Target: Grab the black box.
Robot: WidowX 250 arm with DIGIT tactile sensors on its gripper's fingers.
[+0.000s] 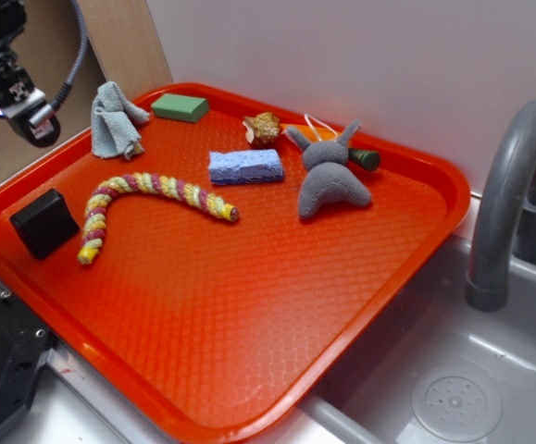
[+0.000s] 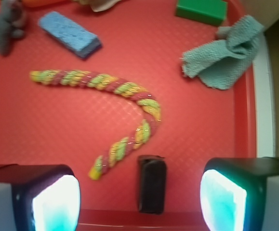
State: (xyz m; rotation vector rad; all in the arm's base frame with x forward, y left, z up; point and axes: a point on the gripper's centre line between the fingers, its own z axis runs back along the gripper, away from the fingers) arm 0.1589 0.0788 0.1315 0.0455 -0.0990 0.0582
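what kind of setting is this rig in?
Looks like a kitchen-style sink mock-up, probably a lab setup: a grey faucet over a basin with a drain, and beside it an orange tray of small props.

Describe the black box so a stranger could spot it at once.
Start with the big orange tray beside the sink. Go to the tray's left corner, next to the curled end of the red-and-yellow braided rope. The black box sits there: small, squarish and matte, the only black thing on the tray, unlike the green sponge and blue sponge.
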